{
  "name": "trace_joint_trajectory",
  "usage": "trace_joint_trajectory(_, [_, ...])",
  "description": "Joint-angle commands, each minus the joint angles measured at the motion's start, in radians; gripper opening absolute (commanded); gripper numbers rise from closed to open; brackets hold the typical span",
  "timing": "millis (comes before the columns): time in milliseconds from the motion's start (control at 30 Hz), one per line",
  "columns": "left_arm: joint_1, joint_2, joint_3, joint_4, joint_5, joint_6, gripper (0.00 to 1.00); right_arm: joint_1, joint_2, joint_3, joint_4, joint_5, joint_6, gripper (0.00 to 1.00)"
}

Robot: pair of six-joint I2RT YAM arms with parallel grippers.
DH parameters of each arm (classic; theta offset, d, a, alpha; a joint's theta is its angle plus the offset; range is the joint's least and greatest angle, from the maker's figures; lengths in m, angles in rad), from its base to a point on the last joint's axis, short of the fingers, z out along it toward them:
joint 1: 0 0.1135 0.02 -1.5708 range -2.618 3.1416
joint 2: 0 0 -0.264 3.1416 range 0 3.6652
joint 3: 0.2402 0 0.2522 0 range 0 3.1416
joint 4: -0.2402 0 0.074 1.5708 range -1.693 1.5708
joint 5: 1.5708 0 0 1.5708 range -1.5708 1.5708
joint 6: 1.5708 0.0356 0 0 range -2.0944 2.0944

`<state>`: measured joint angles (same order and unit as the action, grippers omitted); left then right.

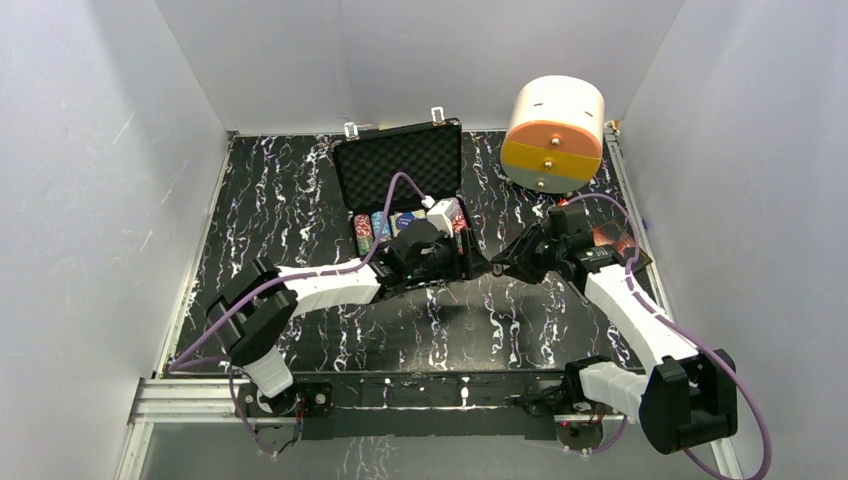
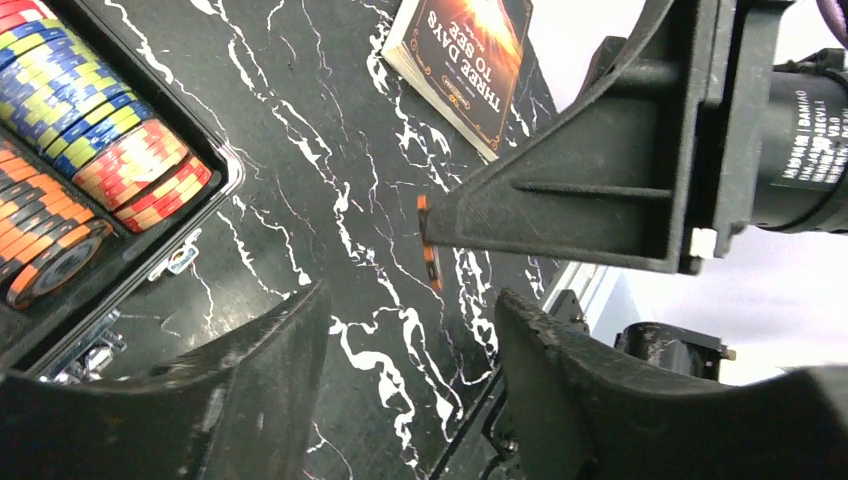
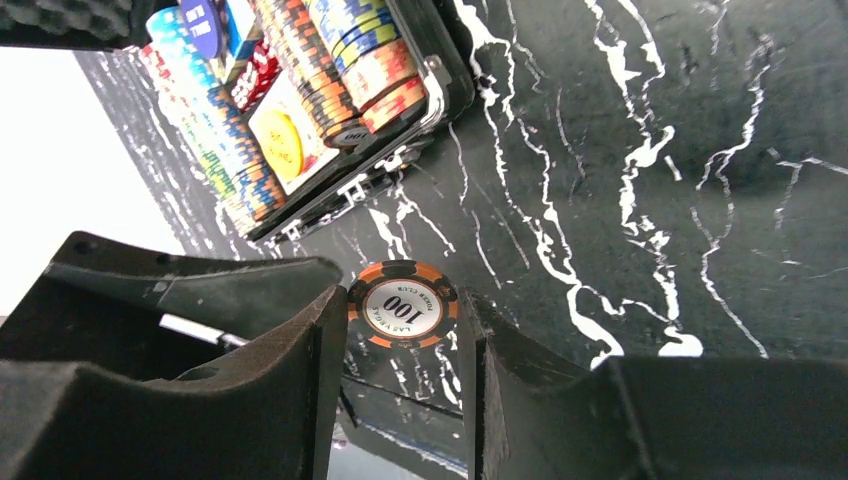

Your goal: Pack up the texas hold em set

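Briefcase [image 1: 396, 165] lies open at rear ctr of worktop [image 1: 300, 200], foam-lined lid propped upright w/ silver latches [image 1: 352, 128] on its top edge. Base holds rows of striped poker chips [image 3: 330, 60] stood on edge. Yellow disc [image 3: 283, 150] lies flat in a compartment btwn chip rows. What look like small red dice [image 3: 262, 78] sit just beyond disc; detail too small to confirm.

One chip [image 3: 402, 305], orange/black rim, marked "100", is outside case. Right hand [image 3: 405, 300] grips it by the rim, one finger each side. Chip appears raised off worktop, near case's front right corner. Left wrist view shows same chip edge-on at tip of right hand's finger.

Left hand [image 2: 410, 300] faces right hand, tips close together per top view. Its jaws stand apart w/ nothing btwn them. Chip sits just beyond its fingertips, no contact seen.

Misc.: brown book [image 2: 470, 60], cover reading "Three Days to See", lies flat on worktop to right of case, partly under right arm. White-and-orange cylindrical drawer box [image 1: 553, 135] stands at rear right, near case lid but apart from it.
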<state>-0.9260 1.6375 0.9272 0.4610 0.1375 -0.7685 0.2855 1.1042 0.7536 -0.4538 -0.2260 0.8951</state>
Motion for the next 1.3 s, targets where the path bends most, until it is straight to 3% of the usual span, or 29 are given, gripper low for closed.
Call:
trace_joint_trajectory(0, [-0.016,0.039,0.044,0.070,-0.027,-0.065,0.53,0.001,-0.031,-0.024,0.089,-0.097,0.107,0.47])
trace_joint_trajectory(200, [-0.043,0.056,0.055,0.065,-0.068,-0.062,0.46,0.001,-0.032,-0.023,0.108,-0.120,0.132,0.47])
trace_joint_trajectory(433, [-0.044,0.048,0.051,0.090,-0.087,-0.056,0.19,0.001,-0.014,-0.018,0.116,-0.125,0.134,0.47])
trace_joint_trajectory(533, [-0.045,0.048,0.054,0.101,-0.083,-0.057,0.02,0.000,-0.004,-0.020,0.122,-0.128,0.134,0.47])
trace_joint_trajectory(633, [-0.046,0.050,0.054,0.103,-0.080,-0.039,0.00,0.001,0.005,-0.021,0.130,-0.132,0.131,0.50])
trace_joint_trajectory(700, [-0.044,0.046,0.048,0.105,-0.069,-0.006,0.00,0.001,0.008,-0.011,0.129,-0.124,0.113,0.59])
trace_joint_trajectory(767, [-0.045,0.032,0.049,0.072,-0.042,0.072,0.00,0.001,0.009,0.012,0.124,-0.118,0.083,0.70])
trace_joint_trajectory(867, [-0.037,-0.001,0.069,-0.048,0.043,0.255,0.00,-0.002,0.000,0.058,0.102,-0.093,0.043,0.78])
trace_joint_trajectory(1000, [0.008,-0.068,0.112,-0.333,0.229,0.547,0.00,-0.011,-0.037,0.075,0.093,-0.061,0.014,0.80])
trace_joint_trajectory(1100, [0.067,-0.133,0.130,-0.553,0.287,0.737,0.00,-0.019,-0.057,0.051,0.102,-0.057,0.016,0.79])
trace_joint_trajectory(1267, [0.224,-0.263,0.091,-0.724,0.379,1.055,0.00,-0.020,-0.073,-0.016,0.127,-0.081,0.039,0.79])
